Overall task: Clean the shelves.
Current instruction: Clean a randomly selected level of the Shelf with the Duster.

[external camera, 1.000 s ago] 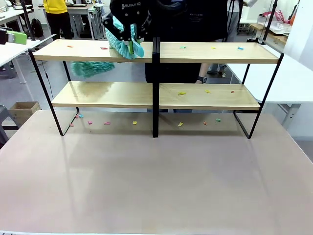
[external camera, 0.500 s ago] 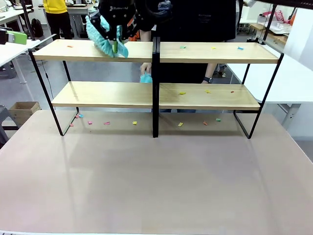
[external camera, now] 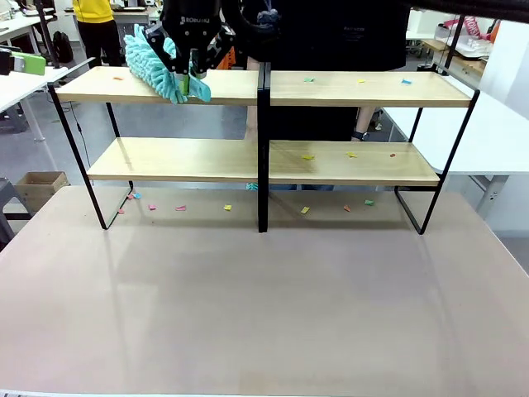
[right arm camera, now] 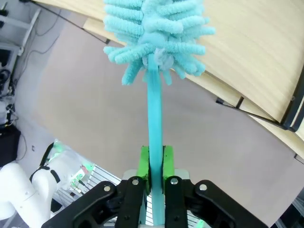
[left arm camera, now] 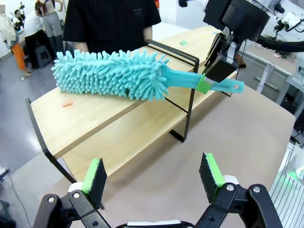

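Over shelves [external camera: 107, 85], left end: right jaws clamp duster [external camera: 153, 59].

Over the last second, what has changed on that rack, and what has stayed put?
The right gripper, shut on the teal duster, has swept it leftward along the top board of the shelves, from beside the central post toward the left end. The coloured scraps on the right section lie as before.

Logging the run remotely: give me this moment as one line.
right gripper: shut on duster handle | duster head: over top left board of shelves | left gripper: open, empty | scraps: on boards, tabletop
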`<state>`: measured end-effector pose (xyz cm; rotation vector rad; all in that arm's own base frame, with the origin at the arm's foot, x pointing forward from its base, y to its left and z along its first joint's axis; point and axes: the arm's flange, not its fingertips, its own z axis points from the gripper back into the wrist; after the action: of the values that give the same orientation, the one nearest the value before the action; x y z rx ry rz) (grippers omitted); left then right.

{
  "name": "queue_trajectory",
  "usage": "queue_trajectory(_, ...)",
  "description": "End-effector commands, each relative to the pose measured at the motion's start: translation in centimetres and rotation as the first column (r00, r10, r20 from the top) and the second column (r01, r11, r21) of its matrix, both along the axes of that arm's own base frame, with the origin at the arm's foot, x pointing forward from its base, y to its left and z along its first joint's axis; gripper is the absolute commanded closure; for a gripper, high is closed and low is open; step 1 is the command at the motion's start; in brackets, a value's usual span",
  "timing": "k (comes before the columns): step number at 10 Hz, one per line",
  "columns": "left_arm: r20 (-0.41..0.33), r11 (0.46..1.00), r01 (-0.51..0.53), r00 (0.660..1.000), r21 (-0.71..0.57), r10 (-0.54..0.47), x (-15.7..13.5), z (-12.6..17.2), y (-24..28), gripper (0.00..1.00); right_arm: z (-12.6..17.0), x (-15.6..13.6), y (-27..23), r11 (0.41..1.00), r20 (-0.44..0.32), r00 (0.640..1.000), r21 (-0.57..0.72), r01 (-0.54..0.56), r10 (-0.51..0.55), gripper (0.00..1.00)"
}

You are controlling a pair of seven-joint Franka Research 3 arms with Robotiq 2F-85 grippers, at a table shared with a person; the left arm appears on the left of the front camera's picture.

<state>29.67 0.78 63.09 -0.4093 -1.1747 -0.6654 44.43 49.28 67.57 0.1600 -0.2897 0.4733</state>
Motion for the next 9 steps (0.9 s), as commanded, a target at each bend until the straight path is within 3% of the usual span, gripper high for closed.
queue_trajectory(1,0.000,1.000,0.003,1.000,-0.007,-0.003,0.2,-0.1,0.0,0.00,0.8,1.1,0.6,0.995,-0.052,0.994,0.013,-0.097,0.098,0.88)
queue_trajectory(3,0.000,1.000,0.003,1.000,-0.007,-0.003,0.2,-0.1,0.0,0.00,0.3,1.9,1.0,0.984,-0.063,0.985,-0.062,-0.164,0.160,0.88)
queue_trajectory(5,0.000,1.000,0.003,1.000,-0.007,-0.003,0.2,-0.1,0.0,0.00,1.2,2.6,0.3,0.964,-0.059,0.964,-0.049,-0.262,0.259,0.88)
queue_trajectory(6,0.000,1.000,0.003,1.000,-0.007,-0.003,0.2,-0.1,0.0,0.00,2.0,2.9,-0.7,0.947,-0.098,0.945,-0.044,-0.318,0.312,0.88)
queue_trajectory(8,0.000,1.000,0.003,1.000,-0.007,-0.003,0.2,-0.1,0.0,0.00,3.4,2.8,-3.5,0.872,-0.131,0.868,-0.041,-0.487,0.478,0.88)
queue_trajectory(9,0.000,1.000,0.003,1.000,-0.007,-0.003,0.2,-0.1,0.0,0.00,3.7,2.2,-4.7,0.785,-0.161,0.777,-0.022,-0.619,0.608,0.88)
